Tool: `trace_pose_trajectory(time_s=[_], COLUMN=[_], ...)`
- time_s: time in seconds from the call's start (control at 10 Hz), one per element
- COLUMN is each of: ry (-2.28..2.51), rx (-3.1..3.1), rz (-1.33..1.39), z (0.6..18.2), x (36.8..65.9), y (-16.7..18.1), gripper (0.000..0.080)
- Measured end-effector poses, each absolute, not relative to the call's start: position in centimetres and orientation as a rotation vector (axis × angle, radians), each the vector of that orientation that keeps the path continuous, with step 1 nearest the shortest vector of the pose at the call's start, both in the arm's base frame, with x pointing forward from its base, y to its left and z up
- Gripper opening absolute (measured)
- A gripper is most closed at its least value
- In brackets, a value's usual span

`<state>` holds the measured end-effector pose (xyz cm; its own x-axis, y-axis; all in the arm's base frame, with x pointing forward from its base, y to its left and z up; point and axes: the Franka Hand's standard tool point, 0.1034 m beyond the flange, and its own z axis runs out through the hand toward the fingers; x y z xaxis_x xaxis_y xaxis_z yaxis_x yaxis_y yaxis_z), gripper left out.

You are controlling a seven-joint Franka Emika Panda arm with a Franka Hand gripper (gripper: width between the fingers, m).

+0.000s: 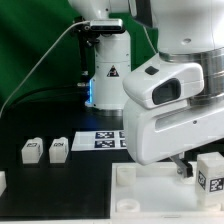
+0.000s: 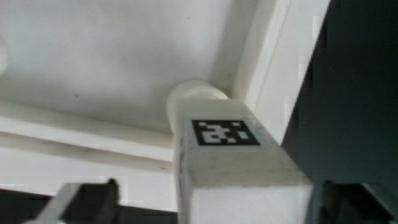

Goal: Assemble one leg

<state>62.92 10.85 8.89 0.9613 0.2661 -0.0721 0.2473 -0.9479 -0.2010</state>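
Note:
A white leg point(image 1: 210, 172) with a black-and-white tag stands upright at the exterior view's right, on the right end of the large flat white board point(image 1: 140, 196). My gripper point(image 1: 198, 170) is lowered around it. In the wrist view the leg point(image 2: 231, 150) lies between the two dark fingers, its far end at the board's corner point(image 2: 107, 60). One finger point(image 2: 93, 200) stands apart from the leg with a visible gap. The other finger point(image 2: 356, 203) is close against it. The jaws look open around the leg point(image 2: 222, 205).
Two more legs point(image 1: 32, 150) point(image 1: 58, 149) lie on the black table at the exterior view's left, and another white part point(image 1: 2, 180) shows at the left edge. The marker board point(image 1: 105, 138) lies behind. The arm's base point(image 1: 105, 60) stands at the back.

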Motion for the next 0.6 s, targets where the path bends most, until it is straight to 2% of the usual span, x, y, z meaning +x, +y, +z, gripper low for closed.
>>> trace_pose_trajectory(time_s=[0.1,0.2,0.6], ry=[-0.363,-0.366,0.327], rx=[-2.925,-2.925,-2.947], rz=[0.148,0.146,0.098], z=[8.9,8.93,8.85], x=[62.92,62.95,63.0], y=[10.89,10.88,11.09], gripper=[0.0388,0.0292,0.0292])
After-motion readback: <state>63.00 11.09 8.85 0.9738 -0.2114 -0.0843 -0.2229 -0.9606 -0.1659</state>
